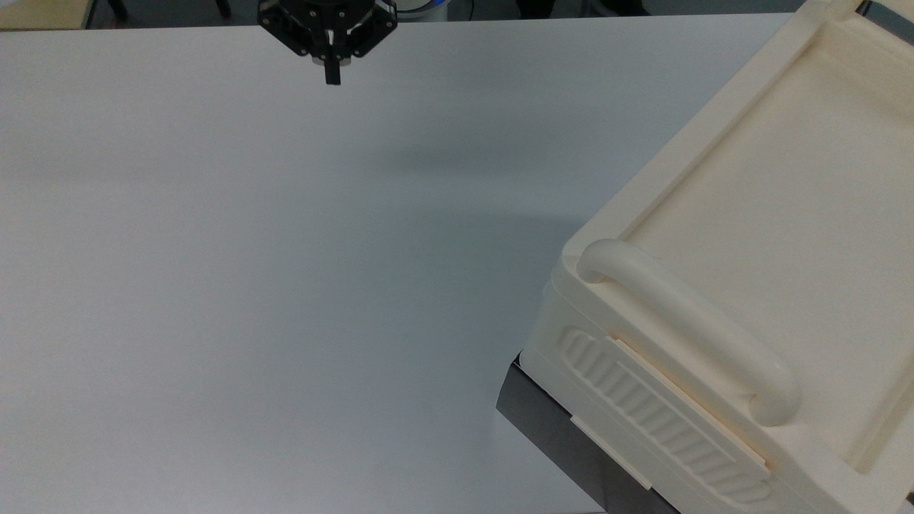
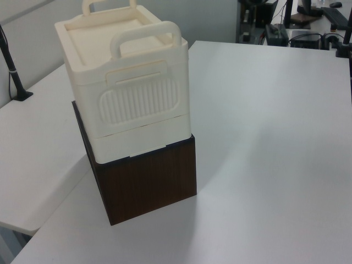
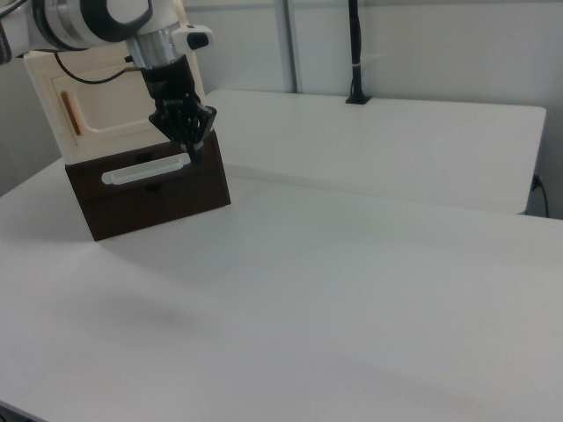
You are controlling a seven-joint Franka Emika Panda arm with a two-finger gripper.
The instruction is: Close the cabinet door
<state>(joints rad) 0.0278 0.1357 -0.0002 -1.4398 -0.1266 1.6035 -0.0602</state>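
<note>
Cabinet door (image 3: 106,110) with orange handle (image 3: 71,115) lying flush in the cabinet (image 1: 771,235) front, apparently closed already, gripper (image 1: 332,77) pinched together, empty, well clear of the cabinet above the table (image 1: 250,250).

The arm is reaching in from the right view's upper left, its white and grey wrist angling downward. The black gripper (image 3: 194,145) is pointing down, hanging in the air. In the top view the gripper (image 1: 331,75) is sitting at the upper edge, its linkages spread wide on both sides while the two fingertips (image 1: 332,73) are pressing together with no gap.
</note>
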